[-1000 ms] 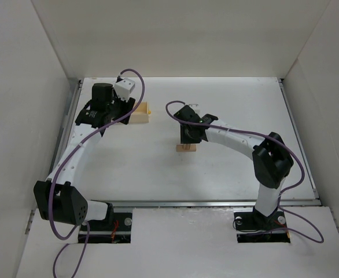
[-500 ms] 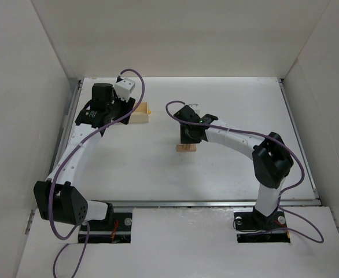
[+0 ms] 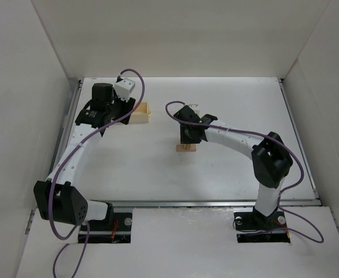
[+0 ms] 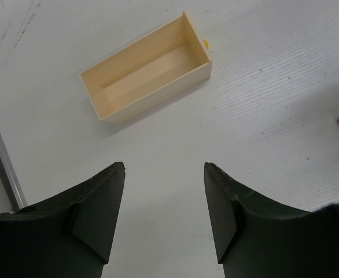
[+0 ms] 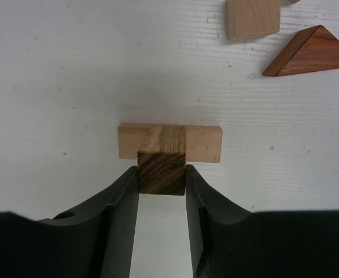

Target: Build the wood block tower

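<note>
**Left fingers (image 4: 94,208) spread, right fingers (image 5: 123,220) clamped on a dark block (image 5: 161,172)**

The left gripper (image 4: 164,174) hangs with its jaws apart and nothing between them, over the white table (image 4: 273,87). A pale yellow box (image 4: 146,72) lies open side up at 3 o'clock from it.

The right gripper (image 5: 161,174) pinches the dark block from both sides, across the middle of a pale tan bar (image 5: 204,145). Together they make the wood block tower (image 3: 186,147), near the table's centre, at 4 o'clock from the box. A loose tan block (image 5: 252,17) and a reddish-brown triangle (image 5: 311,52) lie at 1 o'clock from it.
</note>
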`<state>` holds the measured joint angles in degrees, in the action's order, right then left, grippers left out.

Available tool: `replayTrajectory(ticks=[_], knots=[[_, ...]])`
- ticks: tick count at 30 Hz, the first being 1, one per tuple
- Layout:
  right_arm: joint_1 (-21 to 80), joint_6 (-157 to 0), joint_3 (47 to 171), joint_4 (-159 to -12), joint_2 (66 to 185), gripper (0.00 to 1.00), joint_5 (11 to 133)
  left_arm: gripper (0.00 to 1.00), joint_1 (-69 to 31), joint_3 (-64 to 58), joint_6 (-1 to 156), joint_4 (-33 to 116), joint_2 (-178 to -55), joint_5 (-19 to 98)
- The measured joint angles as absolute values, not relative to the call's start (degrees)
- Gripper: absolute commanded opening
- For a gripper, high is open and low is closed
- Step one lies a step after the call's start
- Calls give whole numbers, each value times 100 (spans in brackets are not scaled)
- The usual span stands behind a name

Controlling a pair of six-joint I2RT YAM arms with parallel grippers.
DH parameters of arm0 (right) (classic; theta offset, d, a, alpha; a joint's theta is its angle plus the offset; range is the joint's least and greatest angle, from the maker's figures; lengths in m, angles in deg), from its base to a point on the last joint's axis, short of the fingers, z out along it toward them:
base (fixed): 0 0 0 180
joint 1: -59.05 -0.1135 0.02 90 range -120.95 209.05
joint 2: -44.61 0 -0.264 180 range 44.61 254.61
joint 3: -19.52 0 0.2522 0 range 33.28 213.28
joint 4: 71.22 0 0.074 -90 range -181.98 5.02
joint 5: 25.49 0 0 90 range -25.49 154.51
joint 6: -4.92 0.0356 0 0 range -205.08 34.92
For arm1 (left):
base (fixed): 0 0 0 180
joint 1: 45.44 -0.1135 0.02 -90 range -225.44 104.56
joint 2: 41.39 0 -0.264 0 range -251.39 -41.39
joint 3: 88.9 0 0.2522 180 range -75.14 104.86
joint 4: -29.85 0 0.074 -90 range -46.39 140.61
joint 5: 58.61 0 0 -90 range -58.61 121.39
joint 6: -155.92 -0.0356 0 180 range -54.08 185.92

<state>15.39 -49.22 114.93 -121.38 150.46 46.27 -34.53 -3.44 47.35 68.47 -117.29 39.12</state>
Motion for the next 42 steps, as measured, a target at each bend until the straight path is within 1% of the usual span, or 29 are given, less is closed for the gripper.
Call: replayTrajectory(ticks=[6,10,17,19,22,25,29,30,33,35,36,39,40,42], knots=[[1539,-4922,11493,-12134,15050,31,4627,54,-3453,-344,4735,6847,-11729,3912],[1539,-4922,11493,-12134,15050,42,4627,54,-3453,-344,4735,6847,-11729,3912],[1539,-4905,11493,-12134,15083,59,4657,54,-3453,-355,4735,6845,-11729,3912],[1539,-4903,11493,-12136,15100,62,4675,54,-3453,-355,4735,6845,-11729,3912],[1539,-4909,11493,-12136,15107,70,4690,54,-3453,-355,4735,6845,-11729,3912],[1539,-4940,11493,-12121,15107,84,4697,54,-3453,-355,4735,6845,-11729,3912],[1539,-5005,11493,-12094,15000,87,4692,54,-3453,-355,4735,6845,-11729,3912],[1539,-5049,11493,-12094,14910,90,4692,54,-3453,-355,4735,6845,-11729,3907],[1585,-5176,11501,-12090,14482,92,4670,54,-3453,-355,4735,6845,-11729,3905],[1685,-5287,11598,-12099,14139,92,4708,58,-3453,-355,4735,6843,-11729,3879],[1790,-5342,11702,-12101,14003,92,4747,62,-3453,-355,4739,6843,-11729,3851],[2258,-5532,12109,-12070,13822,92,4845,63,-3453,-386,4820,6749,-11727,3615],[2413,-5600,12238,-12055,13839,90,4865,66,-3453,-414,4870,6692,-11727,3505],[2671,-5825,12441,-12051,13983,81,4885,67,-3453,-499,4962,6596,-11727,3278]])
